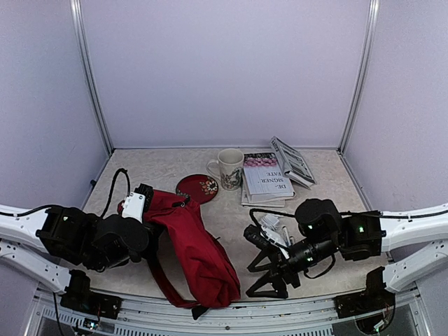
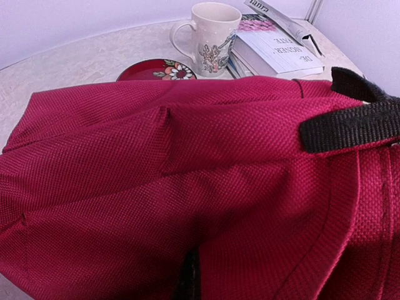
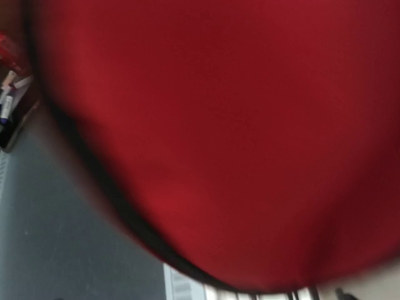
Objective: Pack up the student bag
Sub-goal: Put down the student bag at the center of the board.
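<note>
Top view: student bag lay lower centre, its end at the bench's bottom edge; free room upper left. Left claw closed on the bag; right claw spread wide. Left wrist: book read "FATE". Right wrist: blurred red bag filled the frame.

**Clearances and obstructions on the table**
The bag lies diagonally across the near left-centre and fills both wrist views at close range. Behind it, a saucer, a mug, stacked books and a tilted booklet form a close-set row across the far centre. Loose pens lie near the bag's right side. Bare tabletop shows at the far left corner, along the right edge, and between bag and books.
</note>
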Robot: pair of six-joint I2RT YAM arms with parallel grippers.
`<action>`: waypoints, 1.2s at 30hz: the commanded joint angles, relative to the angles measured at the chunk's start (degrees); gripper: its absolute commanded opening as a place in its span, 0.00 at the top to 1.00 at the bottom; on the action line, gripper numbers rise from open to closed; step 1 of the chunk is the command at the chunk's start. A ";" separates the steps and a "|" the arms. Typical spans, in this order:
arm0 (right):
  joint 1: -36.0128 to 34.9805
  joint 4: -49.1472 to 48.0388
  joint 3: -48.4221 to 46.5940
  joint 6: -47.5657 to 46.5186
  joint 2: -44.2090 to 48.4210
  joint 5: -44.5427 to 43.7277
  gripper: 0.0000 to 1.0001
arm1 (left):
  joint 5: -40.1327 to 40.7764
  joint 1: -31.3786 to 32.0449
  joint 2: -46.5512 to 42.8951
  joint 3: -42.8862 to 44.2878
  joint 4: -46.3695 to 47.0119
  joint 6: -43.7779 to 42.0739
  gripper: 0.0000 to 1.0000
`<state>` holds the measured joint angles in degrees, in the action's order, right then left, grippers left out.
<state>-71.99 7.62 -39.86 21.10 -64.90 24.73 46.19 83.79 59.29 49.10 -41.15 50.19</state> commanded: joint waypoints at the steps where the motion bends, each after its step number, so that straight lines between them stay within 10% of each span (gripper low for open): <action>1: -3.75 -19.23 3.81 -3.17 -1.53 -12.32 0.09 | 0.95 -0.90 0.74 0.11 -2.23 0.71 1.00; 5: -4.04 -20.75 1.34 -5.46 -9.77 -15.58 0.21 | 1.01 -0.91 -0.53 0.33 -2.67 0.44 1.00; 10: -3.72 -13.87 -2.80 -7.21 -9.70 -23.88 0.97 | -0.49 -0.74 -4.17 -1.92 -1.22 0.24 1.00; 18: 2.72 -0.13 -2.14 -15.60 0.80 -27.87 1.00 | -24.67 2.01 -3.76 -7.67 16.53 -14.52 0.93; 19: 2.73 1.25 -2.01 -17.27 1.22 -27.88 0.95 | -28.62 2.37 -2.20 -7.13 17.22 -16.37 0.74; 21: 2.72 4.58 -2.36 -19.15 1.92 -28.24 0.43 | -34.39 3.96 1.29 -5.51 17.41 -19.04 0.34; 24: 2.73 9.95 -4.03 -19.74 4.15 -28.25 0.08 | -38.63 6.90 3.07 -2.96 17.53 -20.98 0.03; 31: 3.27 14.94 -5.27 -16.66 12.38 -14.35 0.00 | -41.69 7.36 0.59 4.07 10.83 -25.43 0.01; 36: 8.33 14.55 -3.31 1.46 11.07 -25.23 0.00 | -29.22 -0.09 -6.39 5.10 14.09 -23.11 0.01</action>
<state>-68.12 20.71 -43.64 7.84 -51.68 5.76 8.25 90.26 58.54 53.56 -29.36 26.50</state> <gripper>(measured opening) 0.998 0.989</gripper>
